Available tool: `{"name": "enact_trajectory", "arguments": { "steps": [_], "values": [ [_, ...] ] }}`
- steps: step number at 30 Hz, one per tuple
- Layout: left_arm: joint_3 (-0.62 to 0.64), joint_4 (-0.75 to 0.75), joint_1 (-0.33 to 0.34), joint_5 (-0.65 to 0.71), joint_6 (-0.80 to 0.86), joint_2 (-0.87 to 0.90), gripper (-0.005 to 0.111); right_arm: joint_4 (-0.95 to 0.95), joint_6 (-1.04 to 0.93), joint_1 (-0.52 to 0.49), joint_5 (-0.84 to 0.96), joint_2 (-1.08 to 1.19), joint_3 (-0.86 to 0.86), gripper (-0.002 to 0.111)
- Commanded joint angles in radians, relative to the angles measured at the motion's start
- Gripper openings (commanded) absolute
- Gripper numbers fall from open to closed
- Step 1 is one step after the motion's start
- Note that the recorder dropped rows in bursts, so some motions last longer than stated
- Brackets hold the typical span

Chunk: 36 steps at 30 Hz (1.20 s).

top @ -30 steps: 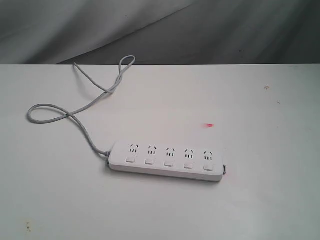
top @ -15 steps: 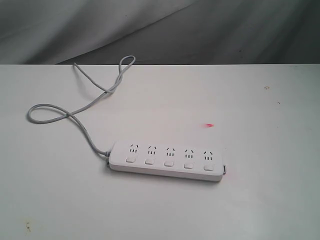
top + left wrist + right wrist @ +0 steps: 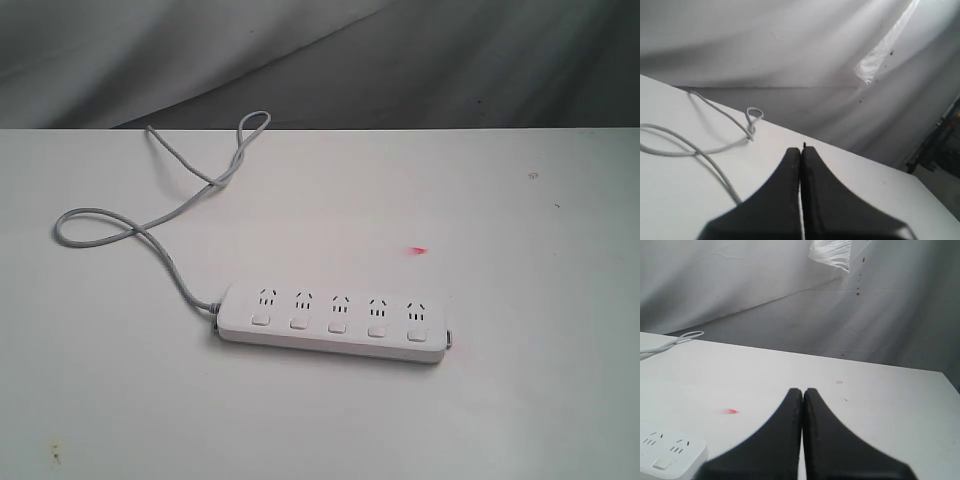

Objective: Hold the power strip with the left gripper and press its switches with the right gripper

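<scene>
The white power strip (image 3: 333,322) lies flat on the white table, its five switches (image 3: 338,325) in a row under the socket groups. Its grey cord (image 3: 160,215) loops away toward the back left. Neither arm shows in the exterior view. In the left wrist view my left gripper (image 3: 801,150) is shut on nothing, above bare table with the cord (image 3: 710,150) beside it. My right gripper (image 3: 803,391) is shut and empty too; one end of the strip (image 3: 667,452) with one switch (image 3: 661,464) lies off to its side.
A small red mark (image 3: 418,250) sits on the table (image 3: 520,330) behind the strip, also in the right wrist view as a red mark (image 3: 731,411). Grey draped cloth (image 3: 320,60) hangs behind the table's back edge.
</scene>
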Motion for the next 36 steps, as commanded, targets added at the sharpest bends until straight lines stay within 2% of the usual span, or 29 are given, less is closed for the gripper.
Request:
{"name": "enact_trajectory", "arguments": {
  "steps": [1,5,10,14,20,23,28,36],
  "values": [
    [-0.066,0.019,0.000,0.123,0.001,0.035,0.000,-0.008,0.004,-0.007,0.000,-0.005,0.003,0.000],
    [-0.199,0.138,0.000,0.190,0.001,0.148,0.000,-0.008,0.004,-0.007,0.000,-0.005,0.003,0.000],
    [-0.429,0.438,0.000,0.380,0.022,0.398,0.000,-0.008,0.004,-0.007,0.000,-0.005,0.003,0.000],
    [-0.633,0.568,0.000,0.553,0.287,0.647,0.000,-0.008,0.004,-0.007,0.000,-0.005,0.003,0.000],
    [-0.882,0.513,0.000,0.787,0.639,0.982,0.000,-0.008,0.004,-0.007,0.000,-0.005,0.003,0.000],
    [-0.985,0.472,0.000,0.883,0.712,1.153,0.000,-0.008,0.004,-0.007,0.000,-0.005,0.003,0.000],
    [-1.067,0.433,0.000,0.888,0.767,1.388,0.000,-0.008,0.004,-0.007,0.000,-0.005,0.003,0.000],
    [-1.072,0.388,0.000,0.779,0.842,1.596,0.000,-0.008,0.004,-0.007,0.000,-0.005,0.003,0.000]
  ]
}}
